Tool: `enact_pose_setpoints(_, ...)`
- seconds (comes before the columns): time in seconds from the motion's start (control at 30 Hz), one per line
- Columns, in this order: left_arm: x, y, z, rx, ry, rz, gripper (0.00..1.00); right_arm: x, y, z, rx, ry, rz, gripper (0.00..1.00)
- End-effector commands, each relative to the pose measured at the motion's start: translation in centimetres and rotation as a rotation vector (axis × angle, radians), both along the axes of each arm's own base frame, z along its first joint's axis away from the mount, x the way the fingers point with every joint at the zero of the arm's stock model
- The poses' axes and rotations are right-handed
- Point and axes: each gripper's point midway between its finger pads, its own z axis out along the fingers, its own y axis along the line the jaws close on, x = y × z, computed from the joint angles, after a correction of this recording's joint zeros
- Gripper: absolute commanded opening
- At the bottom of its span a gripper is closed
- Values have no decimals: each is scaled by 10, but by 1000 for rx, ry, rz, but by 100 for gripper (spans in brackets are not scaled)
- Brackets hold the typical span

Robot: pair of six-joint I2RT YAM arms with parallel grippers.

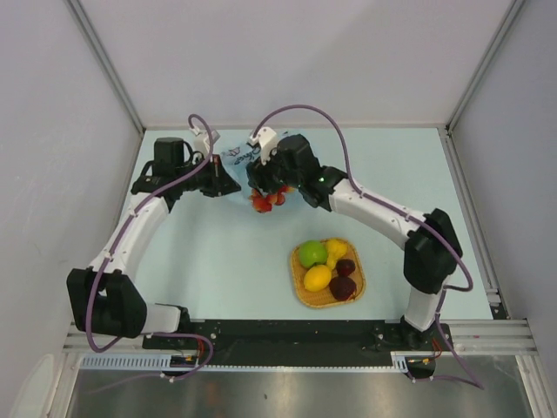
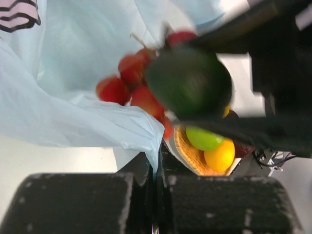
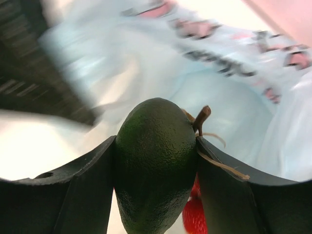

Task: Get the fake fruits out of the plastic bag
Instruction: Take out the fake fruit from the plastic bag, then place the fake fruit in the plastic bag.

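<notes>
My right gripper [image 1: 265,185] is shut on a dark green oval fruit [image 3: 155,161], held just outside the light-blue plastic bag [image 1: 237,158]. A bunch of small red fruits [image 1: 266,200] hangs with it on a brown stem; it also shows in the left wrist view [image 2: 131,85]. My left gripper [image 1: 228,185] is shut on the bag's edge [image 2: 146,131]. The printed bag fills the right wrist view behind the fruit [image 3: 204,63]. A green round fruit [image 1: 312,253], a yellow lemon [image 1: 318,277], a yellow pear-like fruit [image 1: 336,250] and two dark red fruits [image 1: 343,287] lie in the orange woven tray [image 1: 302,293].
The tray stands on the pale blue table [image 1: 218,261] in front of the right arm. Grey walls close in the table at the back and sides. The arms' black base rail [image 1: 287,335] runs along the near edge.
</notes>
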Motion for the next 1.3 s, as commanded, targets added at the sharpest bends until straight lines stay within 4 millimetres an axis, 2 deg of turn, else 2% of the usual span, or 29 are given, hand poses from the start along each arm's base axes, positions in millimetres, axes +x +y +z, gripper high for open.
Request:
enact_pose_setpoints(0.0, 1, -1, 19, -58, -70, 41, 0, -53, 0, 3, -50, -45, 148, 49)
enact_pose_setpoints(0.07, -3, -2, 15, -71, -61, 50, 0, -65, -4, -2, -56, -28, 170, 49)
enact_pose_setpoints(0.1, -4, -2, 15, -73, -67, 49, 0, -69, -8, 8, -40, -43, 172, 49)
enact_pose_setpoints(0.2, -6, -1, 14, -68, -70, 53, 0, -77, -13, 10, -34, -71, 181, 49)
enact_pose_setpoints(0.33, -10, 0, 21, -65, -95, 50, 0, -54, -13, 18, -26, -158, 126, 50)
enact_pose_setpoints(0.47, -16, 3, 22, -50, -106, 50, 0, -31, -14, 15, -41, -188, 73, 50)
enact_pose_setpoints(0.5, -18, 3, 22, -49, -107, 48, 0, -24, -11, 22, -22, -212, 62, 51)
enact_pose_setpoints(0.7, -32, 2, 19, -56, -112, 28, 0, 18, -4, -7, -77, -252, -4, 53)
enact_pose_setpoints(0.73, -34, 3, 13, -57, -97, 32, 0, 24, 0, -5, -77, -269, -2, 53)
enact_pose_setpoints(0.77, -35, 3, 13, -60, -103, 33, 0, 29, 5, -28, -112, -251, 10, 53)
enact_pose_setpoints(0.9, -36, 3, 6, -68, -86, 47, 0, 32, 14, -73, -206, -232, 63, 54)
enact_pose_setpoints(1.0, -35, 5, 5, -54, -88, 56, 0, 24, 11, -103, -279, -182, 110, 59)
enact_pose_setpoints(1.07, -34, 6, 4, -47, -90, 58, 0, 16, 5, -114, -311, -142, 130, 70)
enact_pose_setpoints(1.1, -33, 6, 4, -47, -91, 60, 0, 13, 2, -111, -312, -141, 126, 76)
enact_pose_setpoints(1.13, -33, 6, 3, -48, -86, 58, 0, 15, -1, -101, -293, -150, 106, 85)
enact_pose_setpoints(1.17, -32, 6, 2, -48, -85, 62, 0, 15, -2, -92, -271, -149, 94, 91)
enact_pose_setpoints(1.2, -32, 6, 1, -52, -79, 63, 0, 17, -6, -83, -248, -144, 80, 94)
enact_pose_setpoints(1.23, -31, 5, 0, -56, -74, 63, 0, 14, -8, -62, -207, -151, 80, 98)
enact_pose_setpoints(1.27, -30, 5, -1, -58, -73, 64, 0, 12, -9, -54, -183, -140, 76, 98)
